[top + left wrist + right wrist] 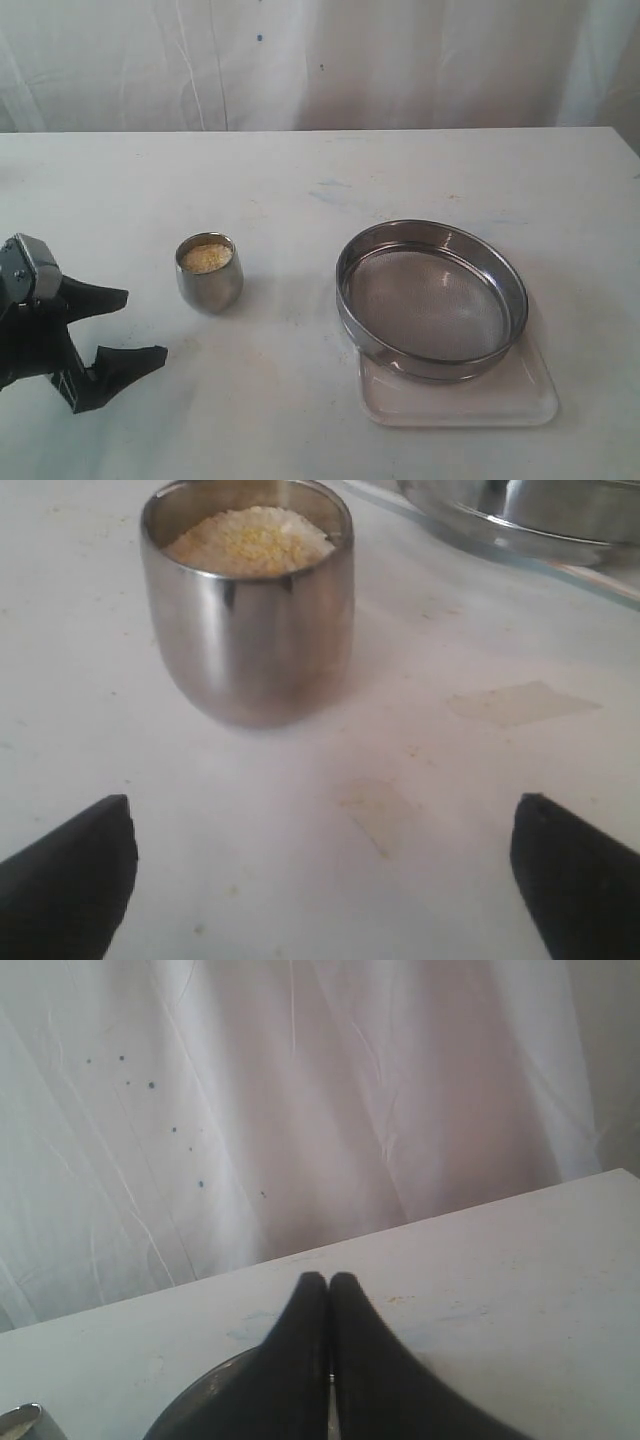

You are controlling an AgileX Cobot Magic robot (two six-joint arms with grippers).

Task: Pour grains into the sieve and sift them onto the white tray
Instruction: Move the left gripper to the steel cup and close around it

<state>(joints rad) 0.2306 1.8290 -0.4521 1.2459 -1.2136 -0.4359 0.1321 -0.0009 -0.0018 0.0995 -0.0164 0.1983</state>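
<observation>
A small rounded steel cup [210,273] [250,615] stands left of centre on the table, filled with yellow and whitish grains [206,258] [250,540]. The wide steel sieve [432,299] rests on the white tray [470,400] at the right; its rim [195,1397] and the tray's edge [560,565] show in the wrist views. My left gripper [133,325] [325,865] is open at the left edge, low over the table, pointing at the cup with a gap between them. My right gripper [329,1282] is shut and empty, out of the exterior view.
The white table [300,180] runs back to a white curtain [320,60]. A faint taped patch [520,702] lies on the surface near the cup. The cup's rim [22,1422] peeks into the right wrist view.
</observation>
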